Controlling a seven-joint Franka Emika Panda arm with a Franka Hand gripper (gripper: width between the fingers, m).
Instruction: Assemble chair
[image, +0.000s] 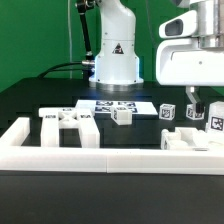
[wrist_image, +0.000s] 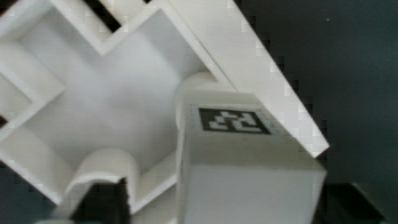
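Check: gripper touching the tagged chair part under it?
Cannot tell. Wrist view crowds the tagged chair part too close to show a gap; exterior view has the gripper overlapping parts there, no contact visible.

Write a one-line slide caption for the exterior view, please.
The hand hangs over white chair parts at the exterior view's right; more parts lie near the marker board.

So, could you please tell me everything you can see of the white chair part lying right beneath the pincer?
In the wrist view the chair part looks like smooth white moulded plastic: thin raised ribs cross diagonally over a shallow recessed face. A thick white tagged block overlaps it; whether they are joined is unclear. In the exterior view it lies on the black table at that view's right, behind the border rail. The pincer hangs close above; contact cannot be judged.
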